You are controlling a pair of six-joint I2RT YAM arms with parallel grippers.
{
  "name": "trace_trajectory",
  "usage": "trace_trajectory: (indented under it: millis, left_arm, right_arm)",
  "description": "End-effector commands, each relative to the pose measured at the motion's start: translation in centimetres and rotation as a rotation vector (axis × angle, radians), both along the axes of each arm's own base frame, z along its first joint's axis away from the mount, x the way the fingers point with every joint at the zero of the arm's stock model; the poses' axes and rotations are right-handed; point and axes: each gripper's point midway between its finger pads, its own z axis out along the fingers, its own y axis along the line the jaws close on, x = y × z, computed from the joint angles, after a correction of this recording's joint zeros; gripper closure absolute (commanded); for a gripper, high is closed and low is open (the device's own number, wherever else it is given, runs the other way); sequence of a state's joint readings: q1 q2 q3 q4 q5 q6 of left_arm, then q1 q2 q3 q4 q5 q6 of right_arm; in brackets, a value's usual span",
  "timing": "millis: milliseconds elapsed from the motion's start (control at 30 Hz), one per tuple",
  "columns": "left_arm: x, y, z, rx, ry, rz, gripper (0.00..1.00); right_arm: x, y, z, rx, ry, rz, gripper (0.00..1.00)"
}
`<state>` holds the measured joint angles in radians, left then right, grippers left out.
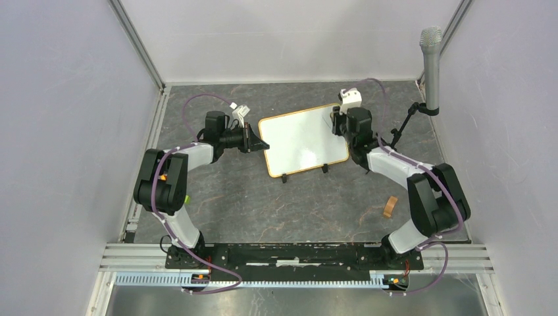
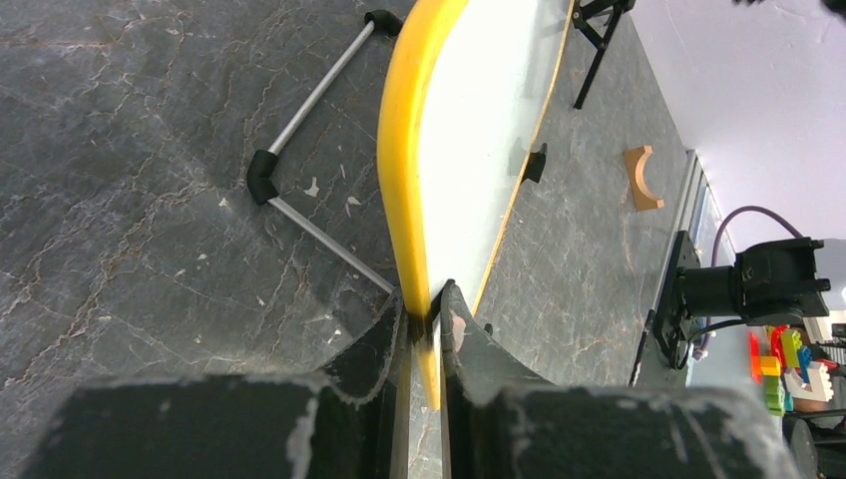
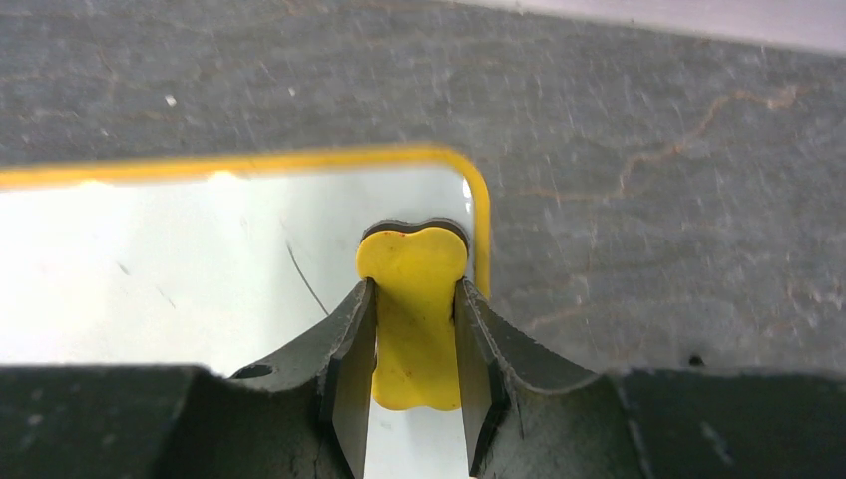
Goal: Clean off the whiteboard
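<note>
tan-orange wood frames the whiteboard (image 1: 303,139), which sits midway between the counter's left and right edges, nearer the far edge than the near one, with its black clip feet (image 1: 284,178) toward the near edge. the left gripper (image 1: 255,140) has its jaws closed on the board's left rim, and the left wrist view shows the frame pinched between them. i judge that grip is there to brace the board so it does not slide or tip under wiping pressure. a bent metal wire stand (image 2: 309,105) shows behind the board, so it seems propped rather than flat. the right gripper (image 3: 414,291) is clamped on a yellow bone-shaped eraser (image 3: 411,254), set against the white surface at the board's far right corner. a thin dark stroke (image 3: 302,277) lies just beside the eraser, so the wiping looks unfinished. a small tan wooden arc (image 1: 391,207) lies well apart, toward the counter's right edge.
</note>
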<state>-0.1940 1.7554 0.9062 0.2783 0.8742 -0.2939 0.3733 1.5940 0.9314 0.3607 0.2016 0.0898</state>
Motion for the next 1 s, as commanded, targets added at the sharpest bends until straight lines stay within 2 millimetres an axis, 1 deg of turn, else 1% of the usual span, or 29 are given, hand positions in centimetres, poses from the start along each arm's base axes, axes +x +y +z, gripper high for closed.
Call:
trace_trajectory:
  millis: [0, 33, 100, 167, 200, 300, 367, 500, 600, 667, 700, 767, 867, 967]
  left_arm:
    - [1.1, 1.4, -3.4, 0.138, -0.016, 0.06, 0.98]
    - [1.1, 1.4, -3.5, 0.138, -0.015, 0.06, 0.98]
    - [1.1, 1.4, -3.5, 0.138, -0.014, 0.058, 0.98]
    - [1.1, 1.4, -3.5, 0.137, -0.012, 0.056, 0.98]
    - [1.1, 1.4, -3.5, 0.138, -0.011, 0.057, 0.98]
    - [1.1, 1.4, -3.5, 0.138, -0.012, 0.058, 0.98]
    - [1.1, 1.4, -3.5, 0.139, -0.014, 0.057, 0.98]
    - [1.1, 1.4, -3.5, 0.14, -0.013, 0.058, 0.98]
    - [1.1, 1.4, -3.5, 0.141, -0.015, 0.058, 0.98]
    - [1.0, 1.4, -3.5, 0.142, -0.015, 0.057, 0.98]
    - [1.0, 1.4, -3.5, 0.141, -0.016, 0.057, 0.98]
    - [1.1, 1.4, -3.5, 0.142, -0.016, 0.059, 0.98]
    - [1.0, 1.4, -3.5, 0.142, -0.013, 0.057, 0.98]
    - [1.0, 1.4, -3.6, 0.142, -0.011, 0.057, 0.98]
  right_arm:
    - [-3.2, -2.4, -3.3, -0.001, 0.055, -0.044, 0.63]
    - [-4.0, -2.8, -4.0, -0.008, 0.066, -0.049, 0.63]
    - [-5.0, -3.2, -4.8, -0.007, 0.073, -0.053, 0.62]
    - [-5.4, -3.1, -4.8, -0.004, 0.07, -0.045, 0.62]
    - [-5.2, -2.9, -4.5, 0.002, 0.063, -0.037, 0.63]
    - [-4.1, -2.0, -2.5, 0.024, 0.03, -0.014, 0.63]
    - [-3.0, -1.4, -0.8, 0.038, 0.002, -0.003, 0.63]
    - [-0.1, -0.2, 2.1, 0.056, -0.042, 0.002, 0.63]
    - [1.9, 0.4, 2.9, 0.048, -0.038, 0.001, 0.63]
    - [2.6, 0.8, 2.8, 0.047, -0.026, 0.007, 0.63]
    - [2.6, 0.8, 2.5, 0.048, -0.023, 0.01, 0.62]
    - [1.8, 0.6, 1.4, 0.049, -0.009, 0.009, 0.63]
    - [-0.4, -0.4, -0.8, 0.049, 0.017, -0.005, 0.63]
    - [-3.3, -1.5, -3.3, 0.043, 0.048, -0.014, 0.63]
